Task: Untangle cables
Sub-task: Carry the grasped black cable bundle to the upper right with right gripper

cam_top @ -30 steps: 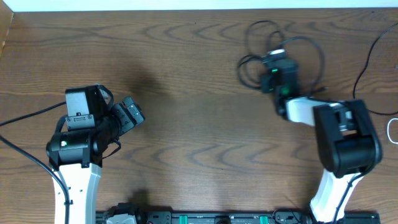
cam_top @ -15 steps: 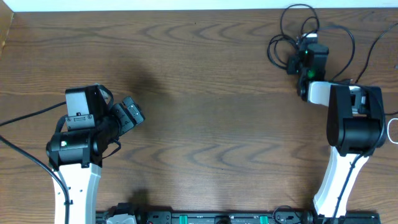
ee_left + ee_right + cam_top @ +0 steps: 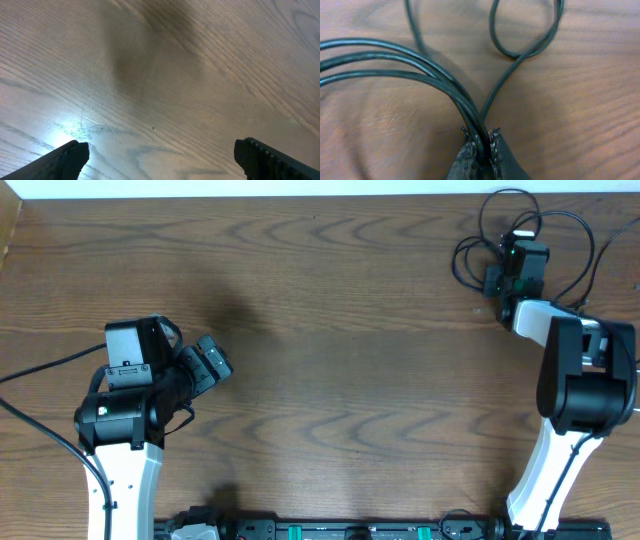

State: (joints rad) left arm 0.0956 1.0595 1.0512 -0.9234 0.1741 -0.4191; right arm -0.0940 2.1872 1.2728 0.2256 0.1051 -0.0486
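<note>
We judge the step in hand to be dragging the whole tangle toward the back right by one pinched bundle. To do it well, we would pull slowly and low over the table (image 3: 165, 75), in the direction that lets the strands ahead of the fingertips slide, not tighten. We would also watch the small loop (image 3: 517, 55) just ahead and to the right of the jaws, since it could cinch shut under a hard tug. A second grip on the slack would help, and none is in place.

The right gripper (image 3: 513, 268) is clamped tight, its jaws nearly touching. They pinch the black cables (image 3: 467, 112) where several strands run together. From the pinch, three strands sweep away to the left of the fingertips, and one more rises ahead into the loop. From overhead, the rest of the tangle lies in loose loops all around this gripper. How many separate cords are in the pinch we cannot tell.

The left gripper (image 3: 218, 355) stands spread wide, well apart from the tangle. It holds nothing, with only bare wood between its fingers (image 3: 65, 157).
</note>
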